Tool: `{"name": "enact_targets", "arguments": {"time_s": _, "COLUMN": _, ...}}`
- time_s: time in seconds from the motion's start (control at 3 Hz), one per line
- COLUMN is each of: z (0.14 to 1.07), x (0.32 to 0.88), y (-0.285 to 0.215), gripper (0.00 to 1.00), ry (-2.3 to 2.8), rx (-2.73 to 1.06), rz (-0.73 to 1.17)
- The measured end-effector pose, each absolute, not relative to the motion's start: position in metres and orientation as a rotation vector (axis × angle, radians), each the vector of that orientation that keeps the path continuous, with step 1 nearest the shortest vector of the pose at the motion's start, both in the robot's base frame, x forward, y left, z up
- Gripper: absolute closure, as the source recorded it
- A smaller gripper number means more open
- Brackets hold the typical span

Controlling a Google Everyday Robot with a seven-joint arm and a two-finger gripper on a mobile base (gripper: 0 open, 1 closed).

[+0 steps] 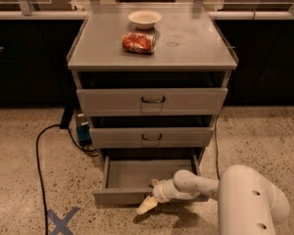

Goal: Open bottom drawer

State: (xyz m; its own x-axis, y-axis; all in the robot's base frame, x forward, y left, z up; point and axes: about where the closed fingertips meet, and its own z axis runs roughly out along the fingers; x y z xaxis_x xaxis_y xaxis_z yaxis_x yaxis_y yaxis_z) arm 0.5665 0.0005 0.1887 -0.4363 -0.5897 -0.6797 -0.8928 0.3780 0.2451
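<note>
The bottom drawer [118,195] is the lowest of three grey fronts on the cabinet. It stands pulled out, and its shallow tray [137,173] shows bare inside. My gripper [148,205] sits at the middle of the drawer's front edge, pale fingertips pointing down and left toward the floor. The white arm [196,185] reaches in from the lower right. The drawer's handle is hidden behind the gripper.
The middle drawer [152,137] and top drawer [152,101] are shut. A white bowl [144,18] and a red soda can [138,42] lie on the cabinet top. A black cable [39,160] and blue tape cross [61,222] lie on the floor at left.
</note>
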Motion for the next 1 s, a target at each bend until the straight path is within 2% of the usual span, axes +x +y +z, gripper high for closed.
{"name": "enact_targets", "arguments": {"time_s": 0.33, "z": 0.186, "x": 0.554, "y": 0.002, "gripper": 0.0, "ry": 2.172, "rx": -1.272, "rz": 0.833}}
{"name": "enact_targets", "arguments": {"time_s": 1.0, "z": 0.196, "x": 0.492, "y": 0.006, "gripper": 0.0, "ry": 2.226, "rx": -1.217, "rz": 0.881}}
